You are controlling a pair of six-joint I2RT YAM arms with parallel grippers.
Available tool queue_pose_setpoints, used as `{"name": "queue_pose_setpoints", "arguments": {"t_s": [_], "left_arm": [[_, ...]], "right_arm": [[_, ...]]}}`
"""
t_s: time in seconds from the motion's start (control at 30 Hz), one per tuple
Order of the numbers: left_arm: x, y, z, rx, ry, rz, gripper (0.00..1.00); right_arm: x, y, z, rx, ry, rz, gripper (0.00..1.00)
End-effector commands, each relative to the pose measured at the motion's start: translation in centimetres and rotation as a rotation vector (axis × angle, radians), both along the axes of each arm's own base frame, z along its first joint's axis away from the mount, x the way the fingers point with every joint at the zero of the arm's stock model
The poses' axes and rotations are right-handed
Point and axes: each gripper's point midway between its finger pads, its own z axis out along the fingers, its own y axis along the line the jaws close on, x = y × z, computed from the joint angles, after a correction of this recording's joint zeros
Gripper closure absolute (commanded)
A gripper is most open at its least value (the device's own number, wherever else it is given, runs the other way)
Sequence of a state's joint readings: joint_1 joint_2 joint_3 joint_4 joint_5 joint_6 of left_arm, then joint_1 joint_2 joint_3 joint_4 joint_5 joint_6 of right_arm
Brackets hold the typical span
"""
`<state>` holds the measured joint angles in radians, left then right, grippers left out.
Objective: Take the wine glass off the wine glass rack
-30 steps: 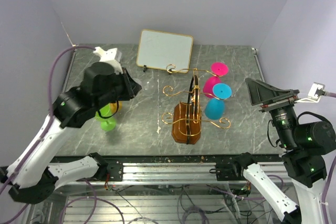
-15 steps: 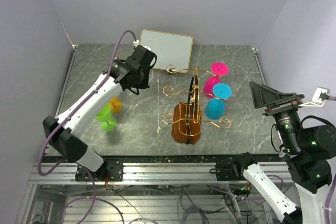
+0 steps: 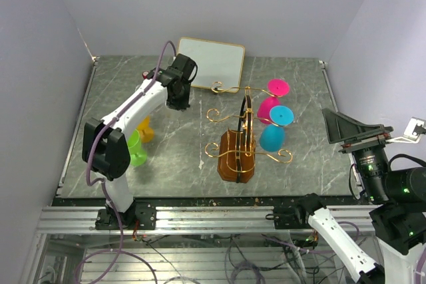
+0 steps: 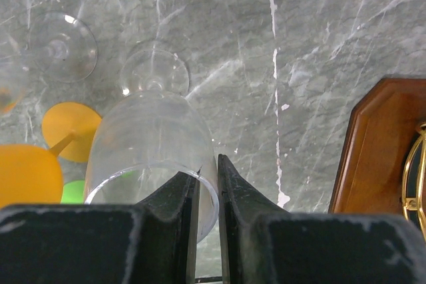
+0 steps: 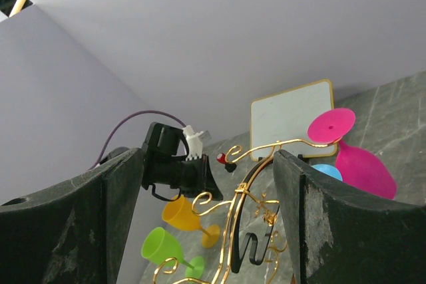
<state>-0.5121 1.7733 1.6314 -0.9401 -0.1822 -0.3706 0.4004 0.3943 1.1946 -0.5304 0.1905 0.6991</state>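
— Left end effector [image 4: 208, 181]?
— Clenched on the rim of the clear wine glass [image 4: 150, 134], which hangs beneath it; whether the foot meets the table [image 4: 319, 44] is hard to tell.
— The wine glass rack [image 4: 376, 144]?
— Apart, off to that end effector's right.
— Right end effector [image 5: 206, 157]?
— Spread wide, holding nothing.

The wine glass rack [image 3: 236, 154], a brown wooden violin shape with gold wire arms, stood upright mid-desk [image 3: 303, 78]. A pink glass [image 3: 269, 106] and a blue glass [image 3: 272, 138] hung inverted on its right side. The clear wine glass [image 4: 156, 144] was off it, foot downward, its rim pinched by the left hand [image 4: 208, 167].
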Motion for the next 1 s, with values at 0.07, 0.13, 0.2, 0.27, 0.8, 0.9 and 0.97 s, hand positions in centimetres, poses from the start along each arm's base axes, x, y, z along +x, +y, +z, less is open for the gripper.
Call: {"name": "queue_pose_setpoints", "arguments": {"t_s": [0.07,0.13,0.2,0.27,0.8,0.9,0.97], "left_arm": [[2.9,-0.9,2.1,-0.071,-0.082,-0.014,0.93],[3.2,-0.8,2.0,-0.065,-0.08,-0.014,0.93],[3.5,-0.6,1.8,-0.064,-0.075,-0.011,0.93],[3.8,-0.3,1.5,-0.066,-0.066,-0.005,0.93],[4.5,0.6,0.7,-0.075,-0.049,0.024,0.78],[4.5,1.4,1.5,-0.049,-0.068,0.042,0.64],[4.5,1.7,2.2,-0.046,-0.086,0.049,0.55]], "right_arm": [[-0.6,-0.4,0.3,0.014,-0.007,-0.006,0.22],[-0.6,-0.4,0.2,0.013,-0.004,-0.007,0.22],[-0.6,-0.5,0.1,0.013,-0.001,-0.012,0.22],[-0.6,-0.5,0.1,0.015,-0.001,-0.013,0.22],[-0.5,-0.7,-0.4,0.011,0.009,-0.024,0.22],[-0.4,-0.7,-0.5,0.006,0.011,-0.027,0.22],[-0.3,-0.7,-0.5,0.005,0.012,-0.028,0.22]]}}
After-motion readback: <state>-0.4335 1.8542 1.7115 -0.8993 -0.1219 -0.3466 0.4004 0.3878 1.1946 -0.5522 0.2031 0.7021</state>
